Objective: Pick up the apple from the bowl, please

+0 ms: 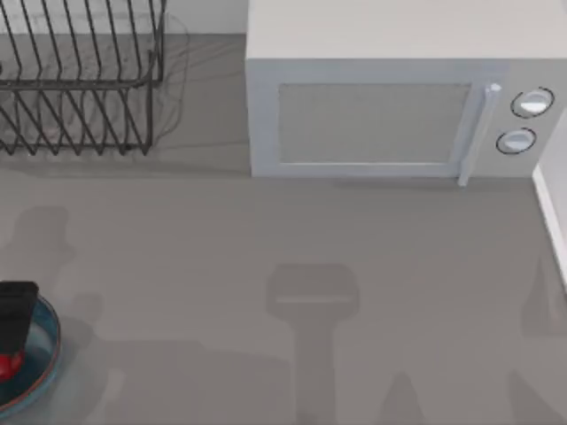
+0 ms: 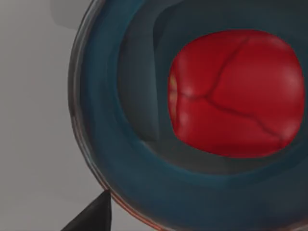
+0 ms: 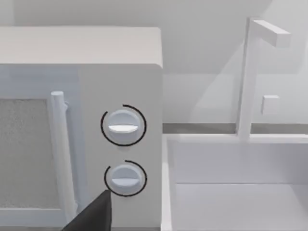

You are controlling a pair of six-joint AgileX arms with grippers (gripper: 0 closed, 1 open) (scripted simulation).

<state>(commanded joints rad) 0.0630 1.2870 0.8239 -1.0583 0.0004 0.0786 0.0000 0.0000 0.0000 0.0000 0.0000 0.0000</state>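
The blue-teal bowl (image 1: 51,347) sits at the table's front left corner, partly cut by the picture's edge. The small red apple (image 1: 8,365) lies inside it. My left gripper (image 1: 16,312) hangs over the bowl, just behind the apple. In the left wrist view the apple (image 2: 236,91) rests on the floor of the bowl (image 2: 101,144), close below the camera. One dark fingertip (image 2: 94,216) stands beside the bowl's rim, apart from the apple. The gripper is open and holds nothing. My right gripper's fingertip (image 3: 94,214) shows in the right wrist view; that arm is parked.
A wire dish rack (image 1: 80,80) stands at the back left. A white microwave (image 1: 390,106) fills the back middle and right, its knobs (image 3: 122,126) facing the right wrist camera. A white sink (image 3: 236,183) with a faucet (image 3: 250,77) lies at the right.
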